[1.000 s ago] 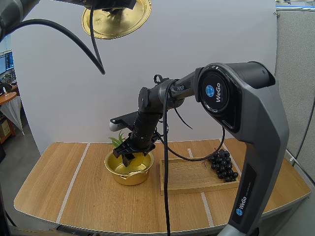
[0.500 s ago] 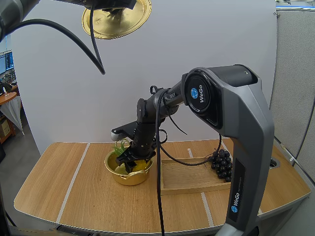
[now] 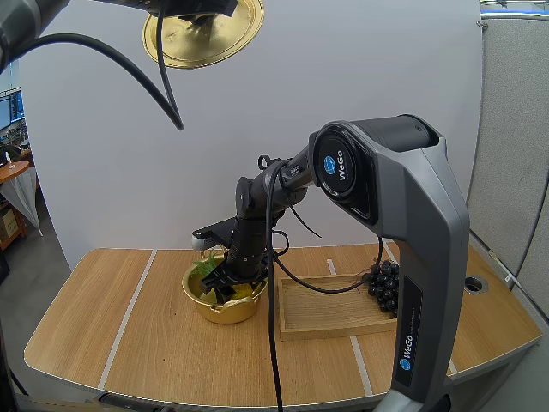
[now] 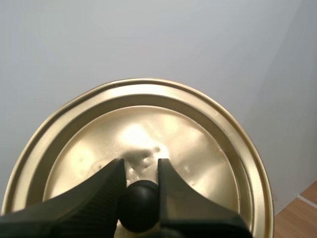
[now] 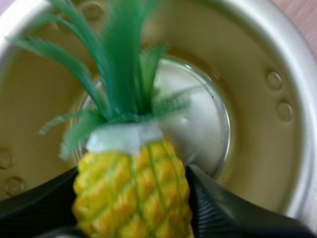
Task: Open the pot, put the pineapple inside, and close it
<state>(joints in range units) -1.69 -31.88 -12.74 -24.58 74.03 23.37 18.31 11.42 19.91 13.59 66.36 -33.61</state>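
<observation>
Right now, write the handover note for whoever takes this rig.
Left gripper: shut on the black knob of the round golden metal lid, held high above the table.
Right gripper: shut on the yellow toy pineapple with green leaves, inside the open golden metal pot.
Done: lid off, pineapple in the pot's mouth.
Left: release the pineapple, pull the right arm clear, set the lid back on.

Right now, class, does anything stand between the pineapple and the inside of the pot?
Nothing visible does. The left gripper holds the lid high above the table, so the pot is open, and the right gripper holds the pineapple at its open mouth.
</observation>
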